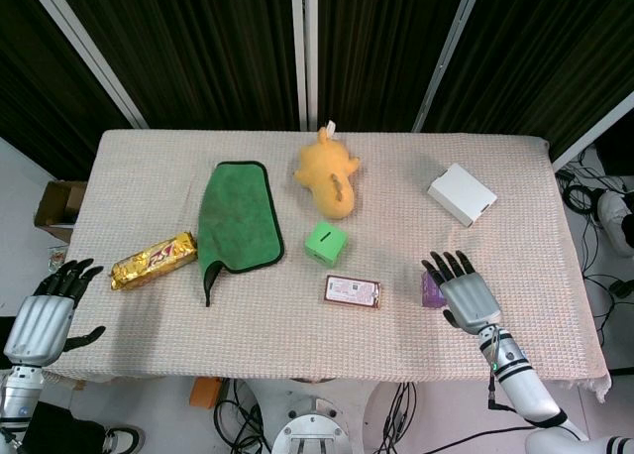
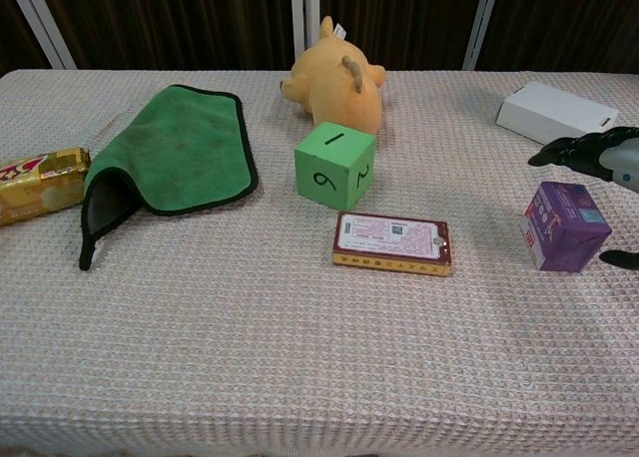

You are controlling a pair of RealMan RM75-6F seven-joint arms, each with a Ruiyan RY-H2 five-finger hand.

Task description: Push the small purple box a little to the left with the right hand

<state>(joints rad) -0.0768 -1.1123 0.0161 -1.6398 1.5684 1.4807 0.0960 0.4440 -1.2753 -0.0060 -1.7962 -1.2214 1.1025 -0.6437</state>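
The small purple box stands on the table near its front right; in the head view only its left side shows beside my right hand. My right hand is open, its fingers spread and pointing away from me, right beside the box's right side and partly over it. In the chest view the right hand's fingertips reach in from the right edge just behind the box, and the thumb tip lies to the box's right. My left hand hangs open off the table's front left corner.
Left of the purple box lies a flat maroon card box. A green die, a yellow plush toy, a green cloth and a gold snack pack lie further left. A white box sits behind the right hand.
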